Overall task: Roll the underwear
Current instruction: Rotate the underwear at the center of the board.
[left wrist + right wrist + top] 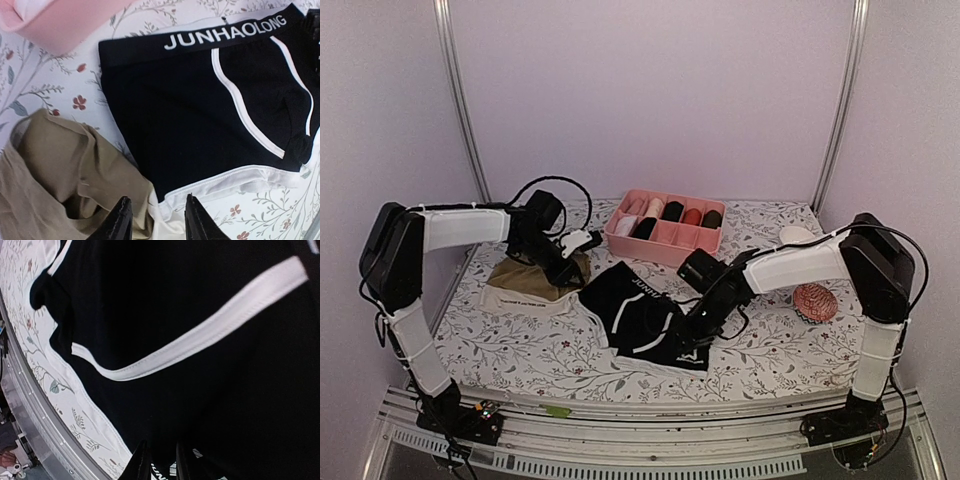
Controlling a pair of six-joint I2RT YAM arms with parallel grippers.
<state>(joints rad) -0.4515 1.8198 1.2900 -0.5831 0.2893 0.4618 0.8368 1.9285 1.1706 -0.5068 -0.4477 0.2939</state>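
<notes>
Observer: Placement first. Black brief point(635, 315) at centre of counter point(520, 345), spread flat, lettered waistband toward 12. Why flat?

Recorder: Likely so it can be rolled from one edge; a smooth panel should roll tighter. Right gripper point(161, 462) sits at its 4 o'clock corner, jaws nearly together with black cloth in the narrow gap. Reads as a pinch on the fabric, probably to start the fold or roll.

Observer: Left gripper point(157, 220)?

Recorder: At 10 o'clock of the black brief, low over the spot where olive brief point(65, 170) meets the black one's white hem. Jaws apart, nothing visibly pinched: released. My guess is that it is placed to take or pin that opposite edge.

Observer: Olive brief?

Recorder: At 9, crumpled in a heap, cream printed band toward 6. Not yet laid out.

Observer: Materials?

Recorder: Black one is soft matte knit, limp, with white binding tape curving across the front and along the leg hems, and white letters on the waistband. Olive looks thinner, with a slight sheen and sharp creases. Pink box point(665, 245) at 12 is rigid divided plastic, holding what look like rolled pieces. Patterned ball point(815, 302) at 3, well apart.
</notes>
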